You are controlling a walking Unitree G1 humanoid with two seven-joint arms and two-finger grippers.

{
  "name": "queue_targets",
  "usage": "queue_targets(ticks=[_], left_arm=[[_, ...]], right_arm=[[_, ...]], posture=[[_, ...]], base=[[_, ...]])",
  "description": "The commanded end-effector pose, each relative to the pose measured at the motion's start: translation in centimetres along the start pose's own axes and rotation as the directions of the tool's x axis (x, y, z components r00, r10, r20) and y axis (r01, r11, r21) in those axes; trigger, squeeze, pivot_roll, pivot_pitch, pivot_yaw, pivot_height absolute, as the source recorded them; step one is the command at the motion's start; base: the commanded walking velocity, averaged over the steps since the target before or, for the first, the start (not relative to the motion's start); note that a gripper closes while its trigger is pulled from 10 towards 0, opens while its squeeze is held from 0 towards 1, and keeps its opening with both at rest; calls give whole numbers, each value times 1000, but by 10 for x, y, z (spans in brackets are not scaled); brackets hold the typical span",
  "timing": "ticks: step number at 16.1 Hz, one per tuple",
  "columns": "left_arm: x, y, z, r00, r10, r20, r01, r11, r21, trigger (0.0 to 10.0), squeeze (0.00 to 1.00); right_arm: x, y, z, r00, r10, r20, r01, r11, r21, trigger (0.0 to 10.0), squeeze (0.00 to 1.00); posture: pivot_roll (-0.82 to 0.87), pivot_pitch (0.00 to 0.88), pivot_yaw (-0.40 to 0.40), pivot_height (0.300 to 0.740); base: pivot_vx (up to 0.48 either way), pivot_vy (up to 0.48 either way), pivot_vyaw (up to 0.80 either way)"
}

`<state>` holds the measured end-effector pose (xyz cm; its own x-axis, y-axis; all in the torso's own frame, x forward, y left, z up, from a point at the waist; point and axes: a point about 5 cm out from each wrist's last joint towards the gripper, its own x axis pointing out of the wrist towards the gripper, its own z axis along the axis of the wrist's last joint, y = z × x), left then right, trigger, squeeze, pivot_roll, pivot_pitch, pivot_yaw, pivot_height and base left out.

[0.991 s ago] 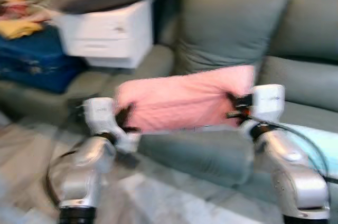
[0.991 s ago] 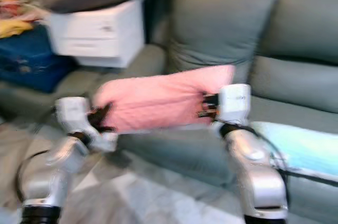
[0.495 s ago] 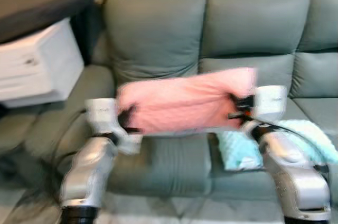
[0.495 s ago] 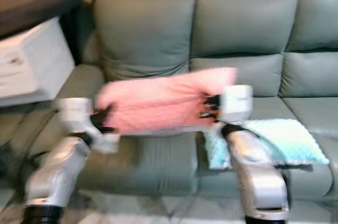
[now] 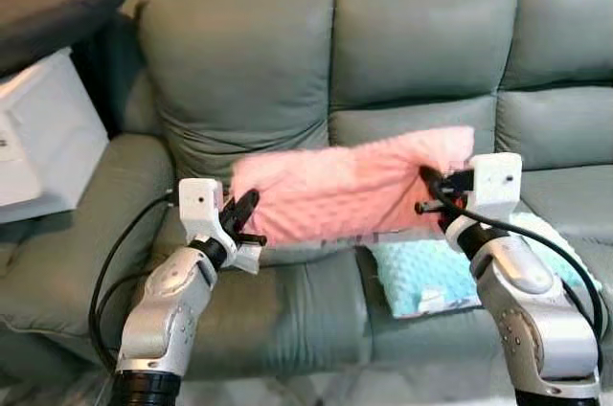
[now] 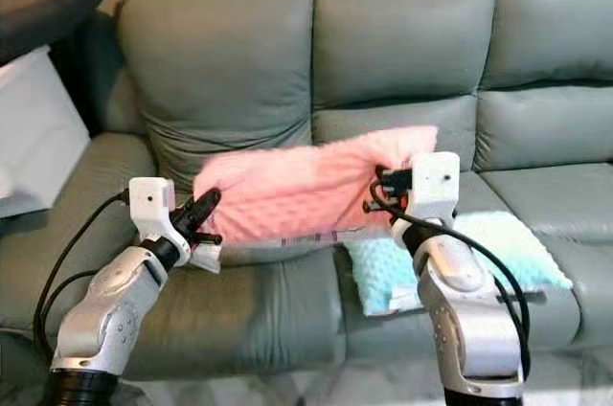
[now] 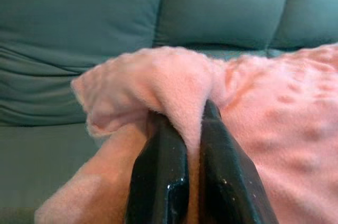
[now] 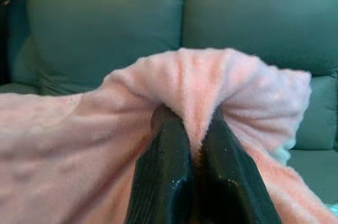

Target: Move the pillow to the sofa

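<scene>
One pink pillow (image 5: 350, 197) hangs in the air in front of the sofa (image 5: 412, 52), stretched between the robot's two arms and level with the seam where the back cushions meet the seats. It does not touch the sofa. The left end effector (image 5: 244, 217) is clenched on a fold of fleece at the pillow's left end; in the left wrist view its two black fingers (image 7: 161, 174) pinch the cloth between them. The right end effector (image 5: 433, 192) grips the opposite end the same way, with fleece bunched up over its fingers (image 8: 163, 171) in the right wrist view.

No writing or brand mark can be read anywhere.

The sofa is grey-green, with three back cushions in sight and a padded armrest at its left end. One pale turquoise cushion (image 5: 421, 272) lies on the seat, below the pillow's right end and just beside the right arm. Past the sofa's left armrest stands a white box (image 5: 38, 133) with a dark grey cushion (image 5: 57, 4) lying on top of it. Black cables loop beside both silver arms. A pale wall shows above the sofa back.
</scene>
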<state>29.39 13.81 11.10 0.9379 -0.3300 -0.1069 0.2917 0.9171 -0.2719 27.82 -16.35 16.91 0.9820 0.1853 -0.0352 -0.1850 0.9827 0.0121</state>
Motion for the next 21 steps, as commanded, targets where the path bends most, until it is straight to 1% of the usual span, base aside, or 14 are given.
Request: queue_targets(ticks=[1,9,11,13,18,21], left_arm=[[-4,13,7,999,39,20,-40,999,16,10000,0],[-5,12,6,999,43,20,-44,999,24,10000,0],[-5,13,7,997,70,34,-73,995,69,10000,0],[-3,13,7,995,89,36,-92,993,71,10000,0],[-2,11,8,994,92,59,-97,992,79,10000,0],[-2,9,8,996,60,61,-63,997,53,10000,0]], right_arm=[[4,12,11,998,45,52,-45,999,1,10000,0],[2,12,9,998,45,49,-45,999,-1,10000,0],[2,12,8,998,45,46,-45,999,-2,10000,0],[1,12,7,998,43,44,-43,999,-2,10000,0],[0,11,7,998,39,40,-39,999,-10,10000,0],[0,10,6,999,40,36,-40,999,-6,10000,0]], posture=[[-94,0,35,740],[-96,0,36,740],[-96,0,36,740],[-94,0,36,740],[-97,0,35,740],[-100,0,34,740]], base=[[0,480,0],[0,480,0],[0,0,0],[0,0,0],[0,0,0],[0,0,0]])
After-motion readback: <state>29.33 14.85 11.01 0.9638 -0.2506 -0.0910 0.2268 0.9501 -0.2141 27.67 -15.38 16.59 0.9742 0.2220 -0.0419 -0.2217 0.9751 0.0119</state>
